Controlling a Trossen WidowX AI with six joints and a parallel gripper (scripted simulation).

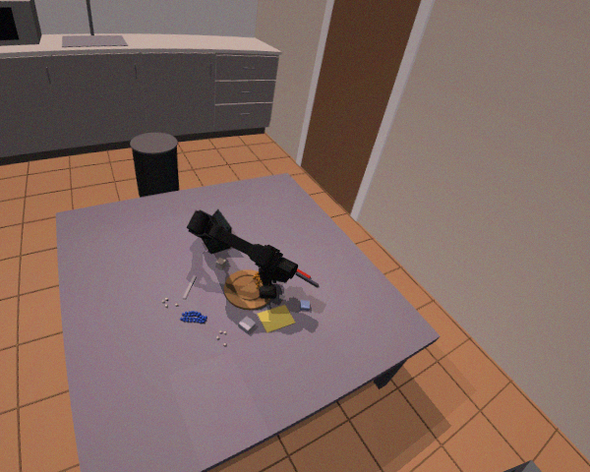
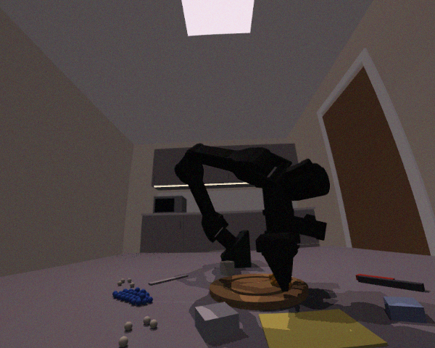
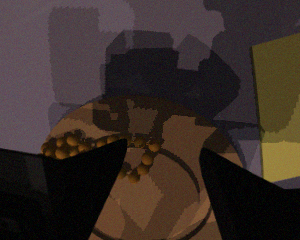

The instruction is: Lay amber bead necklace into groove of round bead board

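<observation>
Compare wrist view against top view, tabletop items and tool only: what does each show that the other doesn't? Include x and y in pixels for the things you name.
Wrist only: the gap between the tool's fingertips, parted, with amber beads visible between them.

Top only: blue beads (image 1: 194, 317), loose pale beads, light blue block (image 1: 305, 305), white block (image 1: 247, 324), and a red-and-black item, partly behind the arm.

Both: the round bead board (image 1: 234, 290) (image 3: 135, 200), amber bead necklace (image 1: 257, 278) (image 3: 147, 159) on it, yellow sheet (image 1: 276, 319) (image 3: 286, 90), and the tool (image 1: 267, 292) (image 3: 163, 149).
</observation>
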